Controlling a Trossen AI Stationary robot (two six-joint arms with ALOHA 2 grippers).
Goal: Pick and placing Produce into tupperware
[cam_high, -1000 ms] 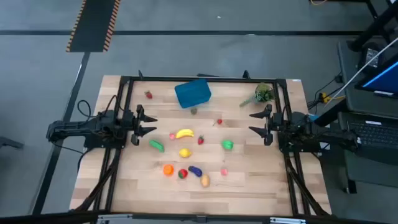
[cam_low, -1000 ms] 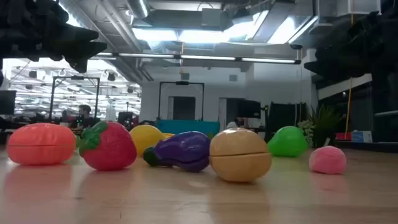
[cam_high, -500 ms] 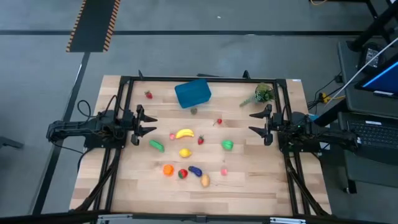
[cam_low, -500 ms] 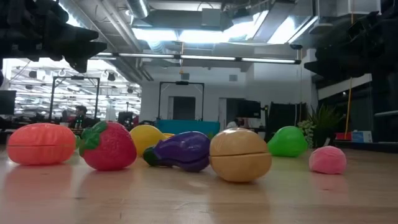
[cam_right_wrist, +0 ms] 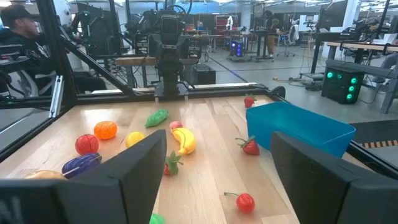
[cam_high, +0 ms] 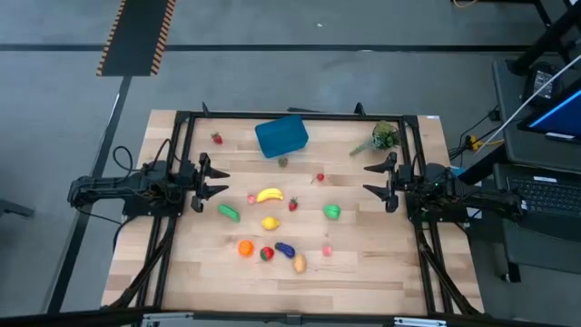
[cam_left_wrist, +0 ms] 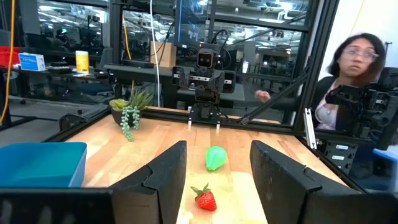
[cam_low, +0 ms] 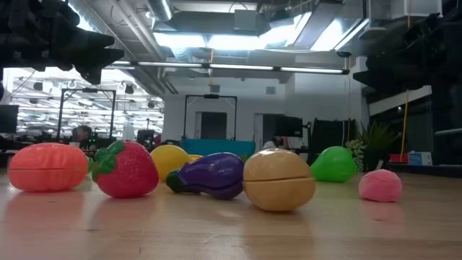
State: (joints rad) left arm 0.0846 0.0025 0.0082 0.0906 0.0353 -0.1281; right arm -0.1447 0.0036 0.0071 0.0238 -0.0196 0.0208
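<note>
tupperware (cam_high: 281, 136) behind scattered produce (cam_high: 270, 223), plant sprig (cam_high: 382, 137) to its right

Bare tabletop (cam_high: 363, 263) lies open along both side edges and the near right corner. The middle is cluttered by the scattered produce (cam_high: 270, 222), pieces mostly apart with gaps between. Toward the far edge stand the tupperware (cam_high: 281, 136) and a plant sprig (cam_high: 383, 137), with clear wood between them.

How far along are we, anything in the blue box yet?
Nothing looks done: the tupperware appears empty. Nothing in hand: left gripper and right gripper hover open at the table sides. Left: all produce, including banana, pepper, potato.
</note>
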